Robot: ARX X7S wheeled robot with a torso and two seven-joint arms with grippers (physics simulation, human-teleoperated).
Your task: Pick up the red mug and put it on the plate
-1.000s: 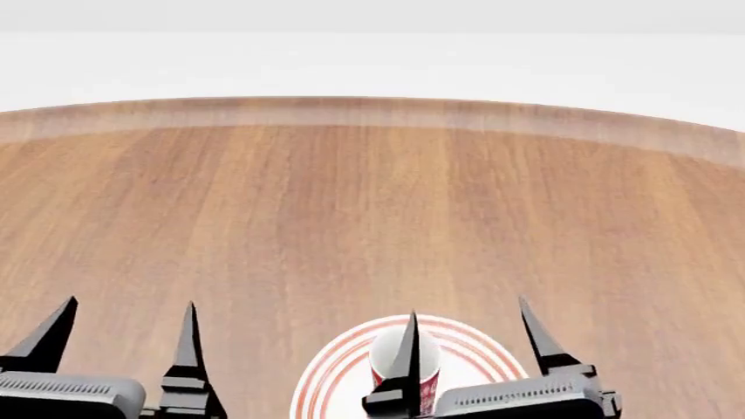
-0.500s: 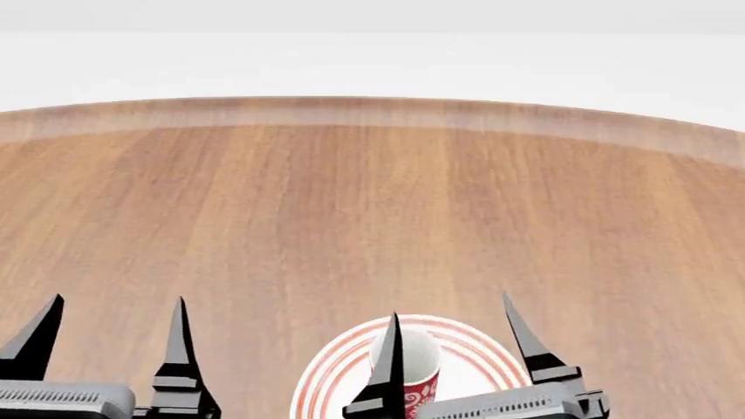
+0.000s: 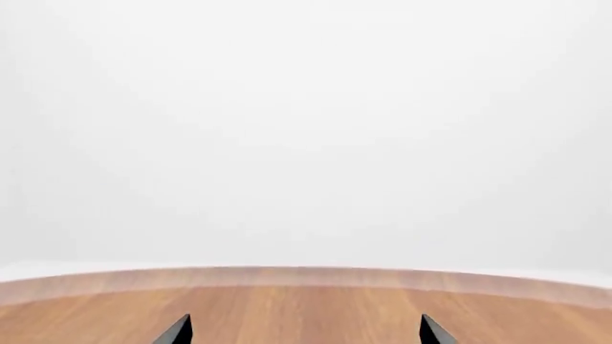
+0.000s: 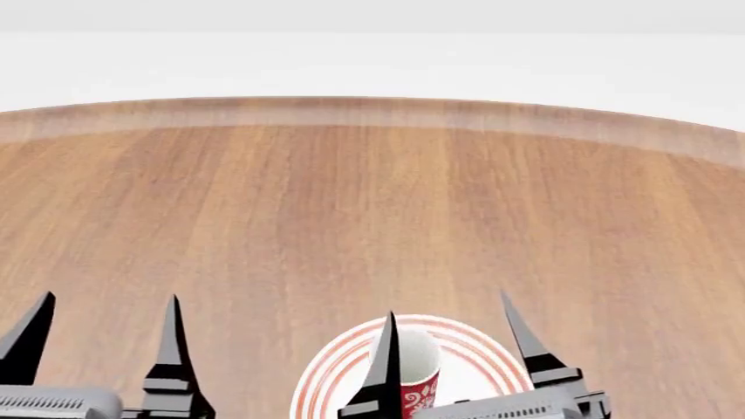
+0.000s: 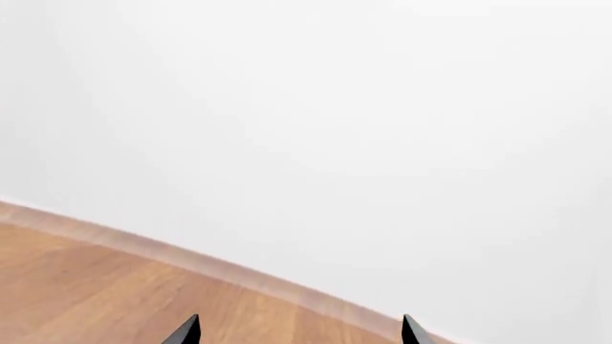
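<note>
The red mug [image 4: 418, 392], red with a white pattern and white inside, stands upright on the plate [image 4: 483, 374], a white plate with red rings at the near middle of the table. My right gripper [image 4: 446, 305] is open and empty; its left finger [image 4: 385, 358] overlaps the mug in the head view. The right wrist view shows my right gripper [image 5: 299, 331] with only table between the tips. My left gripper [image 4: 112, 297] is open and empty at the near left. It also shows in the left wrist view [image 3: 304, 331].
The round wooden table [image 4: 372, 201] stretches ahead to its far curved edge [image 4: 372, 112]. A white floor or wall lies beyond it. No other object shows in these views.
Both grippers have drifted a little left and lower in the head view. More of the mug shows beside the right gripper's left finger. The mug and plate have not moved.
</note>
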